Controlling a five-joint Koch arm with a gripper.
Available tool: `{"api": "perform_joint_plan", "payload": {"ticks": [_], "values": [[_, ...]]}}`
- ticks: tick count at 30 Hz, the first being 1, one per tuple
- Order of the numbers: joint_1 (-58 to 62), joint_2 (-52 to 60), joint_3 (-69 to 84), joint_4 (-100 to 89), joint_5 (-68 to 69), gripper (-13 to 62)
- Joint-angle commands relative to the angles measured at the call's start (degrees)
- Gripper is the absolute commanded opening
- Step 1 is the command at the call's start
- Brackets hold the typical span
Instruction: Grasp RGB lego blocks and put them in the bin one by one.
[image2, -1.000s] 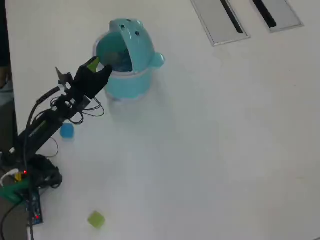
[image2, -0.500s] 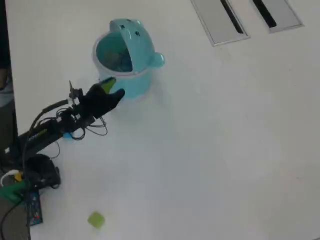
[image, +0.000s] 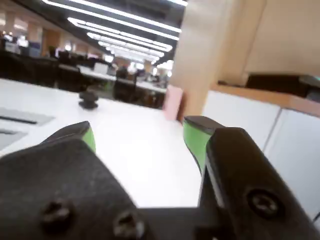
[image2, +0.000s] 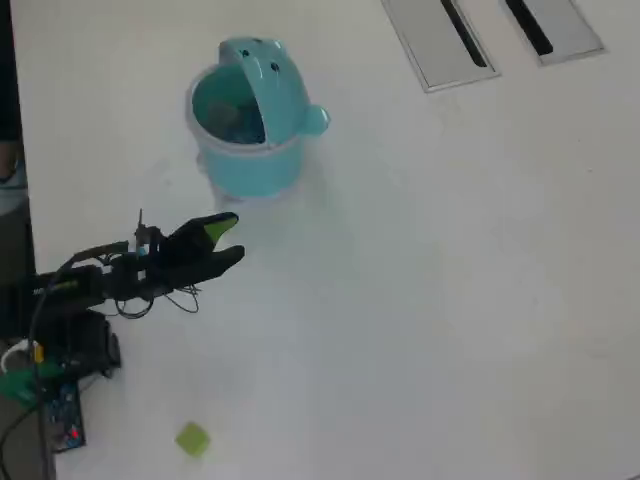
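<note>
1. In the overhead view the claw (image2: 232, 240) hangs over bare white desk (image2: 450, 280), below and a little left of the bin (image2: 250, 115) and clear of it.
2. A second ago the claw was up at the bin's left rim; half a second ago it was against the bin's lower front. It has since pulled back and swung down the picture.
3. The wrist view shows the claw (image: 137, 135) spread wide, its green-faced fingers (image: 194, 137) well apart with only desk and a distant office between them; nothing is held.
4. The bin stands where it was, lid tipped back, its inside too dim to read.
5. The yellow-green block (image2: 192, 438) lies unmoved near the bottom left.
6. The blue block seen beside the arm a second ago is now hidden.
</note>
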Motion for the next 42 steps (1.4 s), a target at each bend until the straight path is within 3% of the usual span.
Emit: {"api": "perform_joint_plan", "payload": {"ticks": [1, 10, 15, 35, 42], "values": [[2.7, 2.7, -1.4, -3.3, 0.0, 31.4], [10.2, 10.0, 2.4, 13.0, 0.5, 31.6], [14.3, 11.6, 4.4, 18.5, 9.1, 34.0], [34.2, 9.8, 5.0, 44.5, 13.1, 32.1], [42.8, 2.9, 5.3, 49.0, 12.9, 32.0]]}}
